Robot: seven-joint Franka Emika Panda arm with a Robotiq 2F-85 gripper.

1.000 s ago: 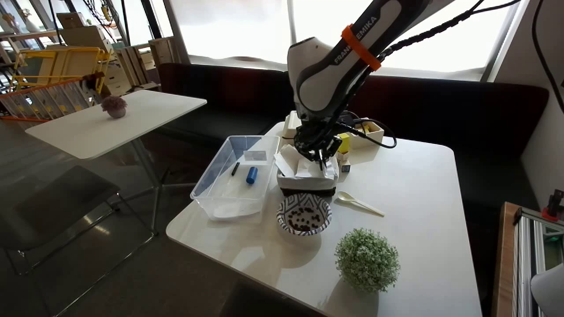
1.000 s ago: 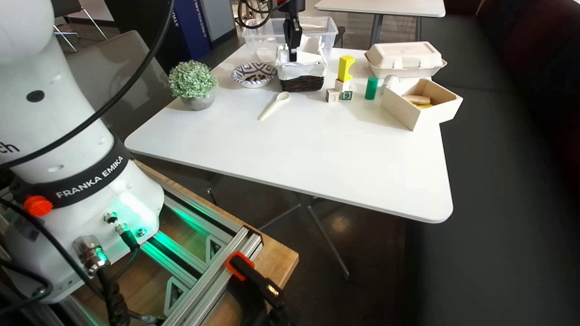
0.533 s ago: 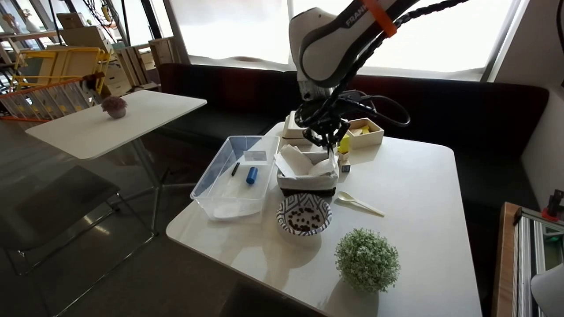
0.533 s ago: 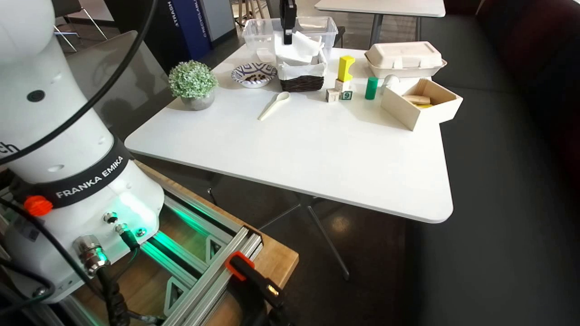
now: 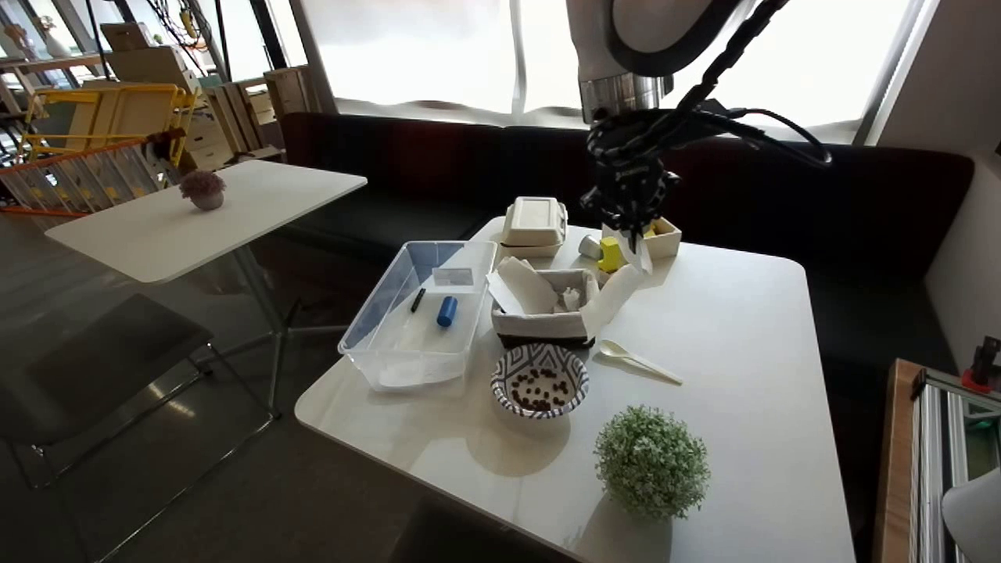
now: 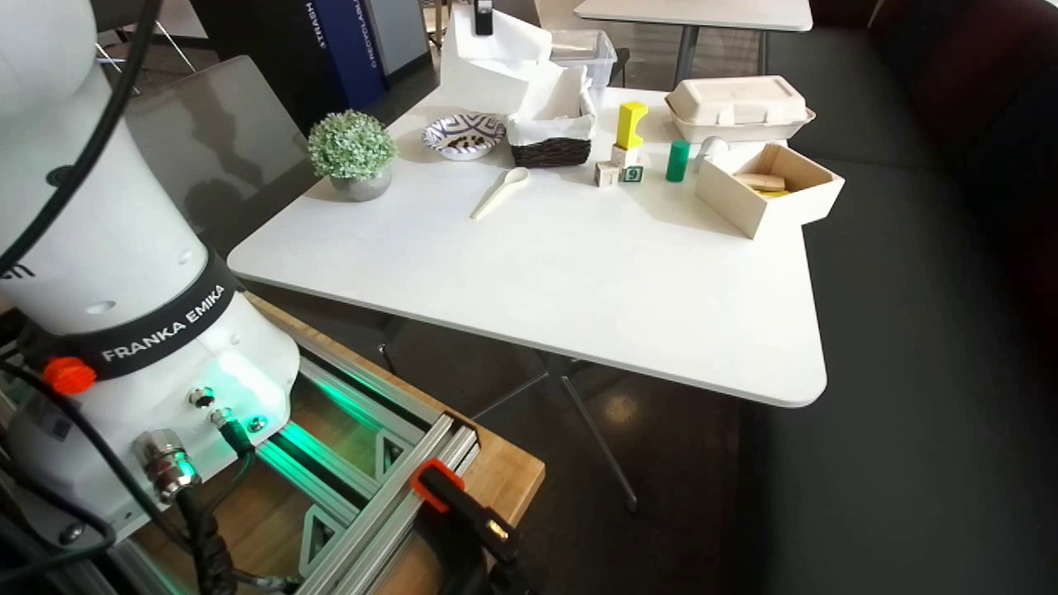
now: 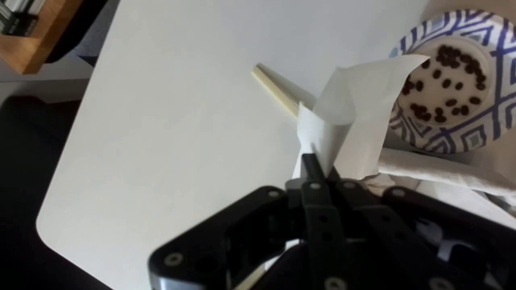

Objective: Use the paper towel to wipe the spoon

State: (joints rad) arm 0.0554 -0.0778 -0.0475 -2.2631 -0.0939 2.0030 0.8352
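My gripper (image 5: 635, 237) is shut on a white paper towel (image 5: 612, 299) and holds it in the air beside the lined basket (image 5: 539, 324). In an exterior view the fingertips (image 6: 483, 23) show at the top edge with the paper towel (image 6: 488, 78) hanging down to the basket (image 6: 552, 153). Whether its lower end still lies inside the basket I cannot tell. In the wrist view the gripper (image 7: 324, 167) pinches the folded paper towel (image 7: 369, 92). The cream spoon (image 5: 637, 360) lies on the table below; in the wrist view only the spoon's handle (image 7: 278, 92) shows, its bowl hidden.
A patterned bowl (image 5: 508, 400) with dark beans stands near the basket and spoon. A potted plant (image 5: 651, 461), a clear bin (image 5: 375, 356), a yellow block (image 6: 630, 124) on small cubes, a green cylinder (image 6: 677, 161), a wooden box (image 6: 773, 213) and a takeout container (image 6: 740, 107) stand around.
My gripper has risen from inside the basket and moved to the right in an exterior view, pulling the paper towel up and out over the basket's rim. The spoon has not moved.
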